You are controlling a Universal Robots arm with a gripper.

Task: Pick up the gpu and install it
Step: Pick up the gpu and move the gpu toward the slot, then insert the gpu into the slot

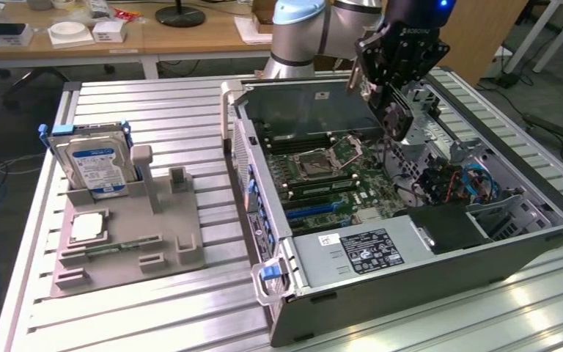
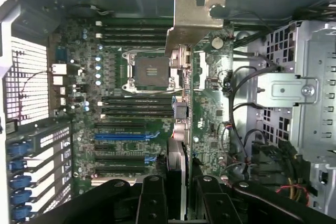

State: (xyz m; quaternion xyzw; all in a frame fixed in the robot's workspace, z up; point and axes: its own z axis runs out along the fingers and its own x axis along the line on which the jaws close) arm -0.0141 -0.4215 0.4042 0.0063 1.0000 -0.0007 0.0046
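My gripper hangs over the open computer case near its far side, shut on the gpu. The gpu hangs from the fingers with its black cooler showing, above the motherboard. In the wrist view the card is edge-on between the two black fingers of the gripper. Its silver end bracket points away over the motherboard, beside the processor socket. The card hovers and touches no slot. The blue slot lies off to one side of it.
A grey fixture stands on the slatted table at the exterior view's left. It holds a hard drive, a processor chip and a memory stick. Inside the case are a power supply, drive cages and loose cables.
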